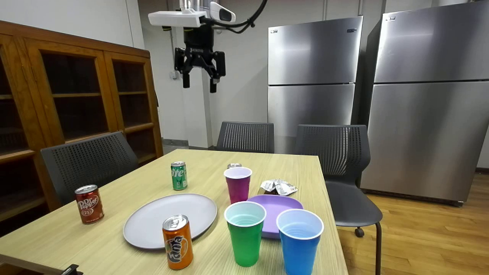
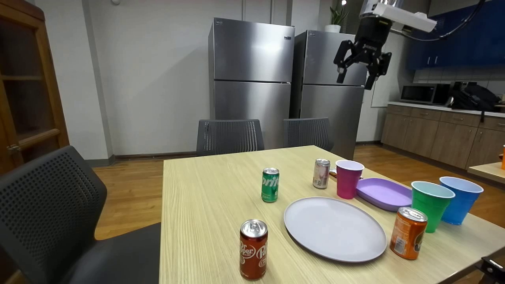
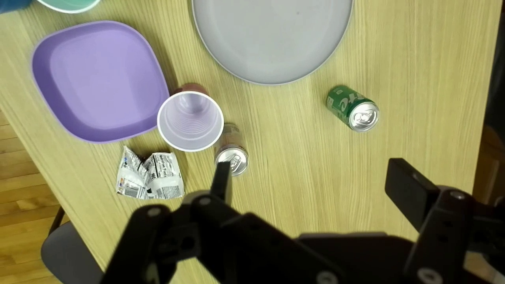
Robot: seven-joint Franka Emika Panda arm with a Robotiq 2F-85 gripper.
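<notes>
High over the pale wood-grain table (image 1: pixel 130 196), in an exterior view, the black two-finger gripper (image 1: pixel 199 84) hangs with its jaws spread wide and nothing between them; "ROBOTIQ" is legible on its body. Below: an upright green aluminium can (image 1: pixel 178 177) showing "ite"; a dark red aluminium can (image 1: pixel 89 206) reading "Dr Pepper" and "23"; an orange aluminium can (image 1: pixel 178 244) reading "Fanta", just beside a round grey plate (image 1: pixel 168 208).

In an exterior view, a slim silver can with a pinkish label (image 2: pixel 321 174) stands near a magenta plastic cup (image 2: pixel 348 181); brand not readable. More letters show on the green can here, consistent with "Sprite".

In the wrist view, the fingers (image 3: pixel 410 191) stand far apart. One tip overlaps the silver can's lid in the line of sight only; the green can stands apart from the grey plate. A crumpled white foil wrapper (image 3: pixel 165 177) carries what looks like "Nutrition Facts"; finer print illegible.

Step, as judged: poised above the table, no grasp begun. Any pick-up from here calls for centring over one can, lowering, then closing on its sides.
</notes>
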